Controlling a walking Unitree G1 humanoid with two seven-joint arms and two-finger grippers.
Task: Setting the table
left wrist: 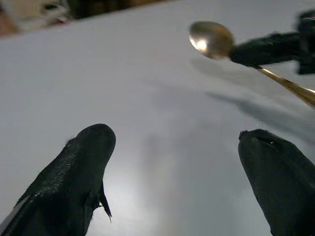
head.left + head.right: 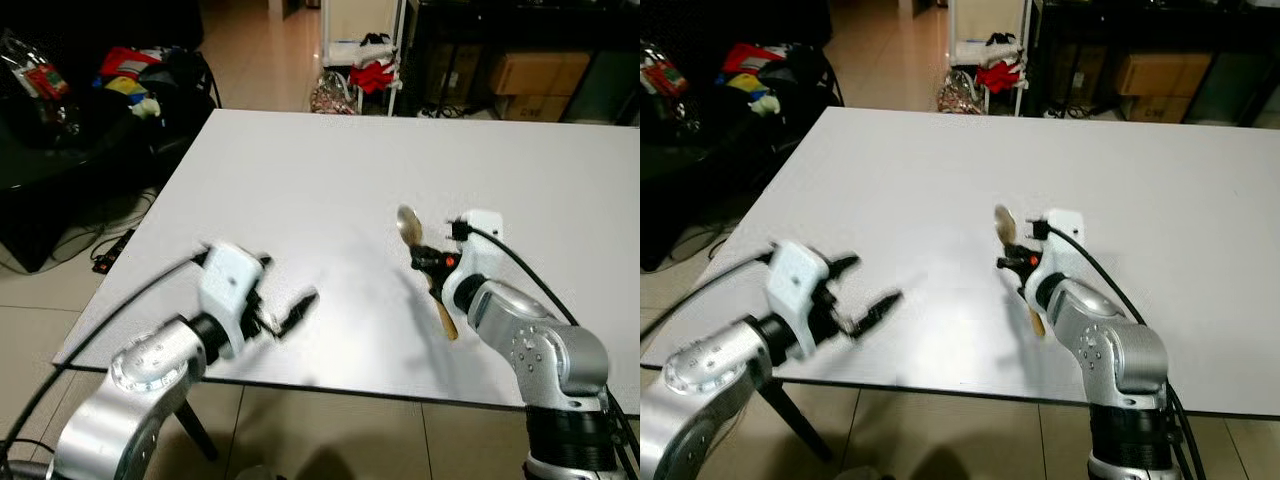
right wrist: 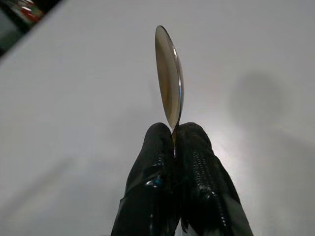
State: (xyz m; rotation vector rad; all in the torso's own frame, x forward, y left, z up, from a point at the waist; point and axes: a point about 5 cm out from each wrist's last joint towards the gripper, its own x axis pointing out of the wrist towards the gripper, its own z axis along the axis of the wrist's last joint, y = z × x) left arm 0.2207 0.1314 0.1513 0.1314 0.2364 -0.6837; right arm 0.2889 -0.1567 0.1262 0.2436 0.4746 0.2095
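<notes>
While the right gripper pinches a gold spoon by the neck, bowl forward, centre-right of frame above the white table, the placing step wants a slow lowering until the handle lies flat, then release; the edge-on bowl may roll. Left gripper, lower left, fingers spread, holds nothing. Table surface: matte, bare. Beyond it: tiled floor, dark sofa with bright clutter at upper left, white rack with red cloth at top centre, cardboard boxes at upper right.

A lived-in home: white table, tiled floor (cluttered).
</notes>
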